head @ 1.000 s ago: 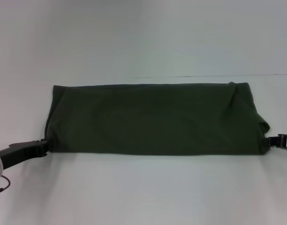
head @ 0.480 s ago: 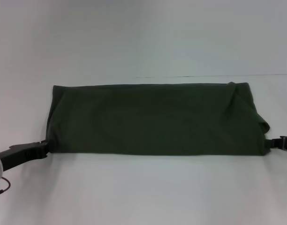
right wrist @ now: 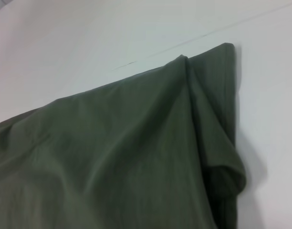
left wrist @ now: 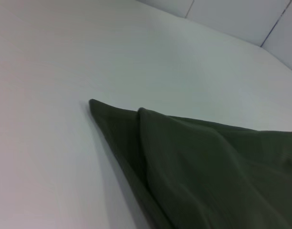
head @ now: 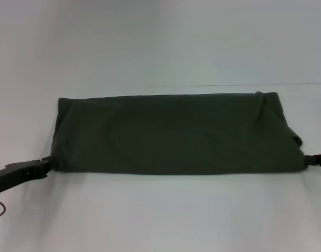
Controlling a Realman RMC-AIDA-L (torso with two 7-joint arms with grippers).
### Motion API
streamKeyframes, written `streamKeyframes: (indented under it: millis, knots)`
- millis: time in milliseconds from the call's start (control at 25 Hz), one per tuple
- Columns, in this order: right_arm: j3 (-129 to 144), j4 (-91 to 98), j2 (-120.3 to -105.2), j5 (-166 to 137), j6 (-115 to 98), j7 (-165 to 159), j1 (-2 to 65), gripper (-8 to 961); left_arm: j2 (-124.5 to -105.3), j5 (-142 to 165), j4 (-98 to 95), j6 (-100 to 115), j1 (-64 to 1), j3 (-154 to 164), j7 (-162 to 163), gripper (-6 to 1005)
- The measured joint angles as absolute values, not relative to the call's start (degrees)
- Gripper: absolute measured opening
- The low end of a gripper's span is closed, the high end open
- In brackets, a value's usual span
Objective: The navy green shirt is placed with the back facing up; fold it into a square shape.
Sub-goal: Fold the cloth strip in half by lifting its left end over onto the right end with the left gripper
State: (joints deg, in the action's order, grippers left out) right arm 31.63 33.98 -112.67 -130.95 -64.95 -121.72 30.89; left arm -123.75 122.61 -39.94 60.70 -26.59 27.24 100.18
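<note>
Both grippers have drawn outward from the navy green shirt (head: 173, 134): left gripper (head: 45, 165) and right gripper (head: 313, 159) sit at its near corners, grip unclear.

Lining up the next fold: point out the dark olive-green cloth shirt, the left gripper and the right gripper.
dark olive-green cloth shirt (head: 173, 134): head view, middle of the folded band.
left gripper (head: 45, 164): head view, tip at the shirt's near left corner.
right gripper (head: 317, 160): head view, tip at the shirt's right end.

1. The navy green shirt (head: 173, 134) lies flat on the tabletop (head: 160, 215) as a long, plain olive band.
2. It spans between the left pincer (head: 45, 164) and right pincer (head: 312, 160), one at each near corner.
3. Its end by the right pincer is bunched and creased.
</note>
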Motion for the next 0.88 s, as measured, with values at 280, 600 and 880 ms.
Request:
streamKeyframes:
  millis: [280,600,880]
  knots:
    - [30.17,34.05,-112.41,-130.95,-65.55,-121.13,30.37,-1,-123.75,122.67,-42.27,62.02,-25.17,27.25,101.15,37]
    - [29.71,34.11,-112.23,-130.95,-66.61,-120.76,30.06,-1,-123.58,123.07,-43.39,63.02,-24.53,27.25,101.78,36]
    - [29.14,34.11,-112.23,-128.55,-68.55,-119.1,29.64,0,-123.62,123.12,-43.42,63.63,-24.34,27.12,101.78,43]
